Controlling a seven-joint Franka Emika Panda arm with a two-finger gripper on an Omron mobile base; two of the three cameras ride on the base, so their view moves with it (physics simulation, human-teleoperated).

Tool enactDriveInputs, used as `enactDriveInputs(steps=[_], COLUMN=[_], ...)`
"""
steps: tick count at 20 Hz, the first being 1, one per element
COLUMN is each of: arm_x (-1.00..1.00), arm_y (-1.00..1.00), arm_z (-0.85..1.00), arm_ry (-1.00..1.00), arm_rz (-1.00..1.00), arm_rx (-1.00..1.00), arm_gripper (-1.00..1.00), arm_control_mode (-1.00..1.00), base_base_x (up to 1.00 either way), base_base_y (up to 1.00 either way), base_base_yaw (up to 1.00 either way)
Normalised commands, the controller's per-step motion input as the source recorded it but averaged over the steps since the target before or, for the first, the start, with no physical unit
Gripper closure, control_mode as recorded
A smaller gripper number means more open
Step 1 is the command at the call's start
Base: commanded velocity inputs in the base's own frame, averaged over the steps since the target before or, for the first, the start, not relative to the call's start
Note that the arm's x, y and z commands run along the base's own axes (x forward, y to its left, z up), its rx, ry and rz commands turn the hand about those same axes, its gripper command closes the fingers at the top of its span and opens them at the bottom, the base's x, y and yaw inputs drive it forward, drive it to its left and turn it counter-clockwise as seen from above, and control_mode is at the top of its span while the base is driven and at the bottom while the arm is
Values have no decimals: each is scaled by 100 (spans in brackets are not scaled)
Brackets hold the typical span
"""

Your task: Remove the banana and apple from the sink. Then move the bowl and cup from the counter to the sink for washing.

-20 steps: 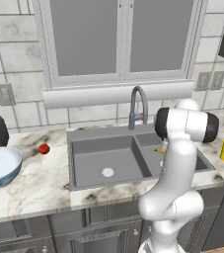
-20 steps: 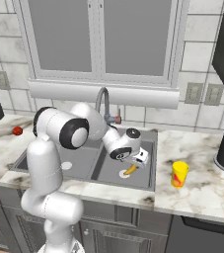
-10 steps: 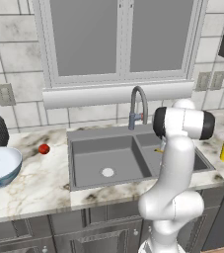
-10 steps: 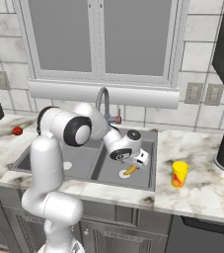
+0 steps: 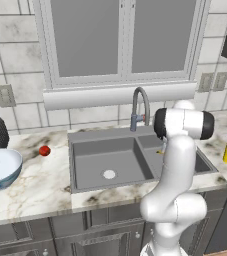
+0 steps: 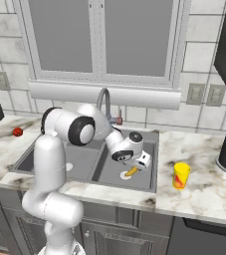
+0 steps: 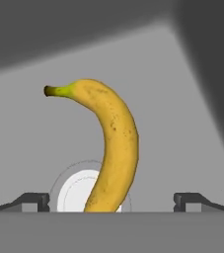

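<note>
Flat, even light covers the rendered kitchen, with no glare and only soft shading. The sink basins look darker than the pale counter. Up close, the banana is sharp and evenly lit against plain grey walls with darker corners.

Marble counter: bowl, apple, cup. Sink floor: banana.

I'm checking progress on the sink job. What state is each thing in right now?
banana: lying in the sink's right basin, over the drain, not gripped
apple: on the counter, left of the sink
bowl: upright on the counter
cup: upright on the counter
gripper: open, above the banana
sink: left basin empty
</note>
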Motion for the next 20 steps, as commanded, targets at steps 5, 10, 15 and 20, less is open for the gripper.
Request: enactDriveInputs(steps=[5,10,15,20], arm_x=[11,11,9,7], arm_y=[0,0,-2,-4], arm_z=[-15,-14,-15,-15], arm_ry=[0,0,0,0], arm_rz=[0,-1,-1,-1], arm_rx=[0,0,0,0], arm_gripper=[-100,-100,-100,-100], arm_control_mode=[-100,-100,-100,-100], base_base_x=[0,0,0,0], base_base_y=[0,0,0,0], base_base_yaw=[0,0,0,0])
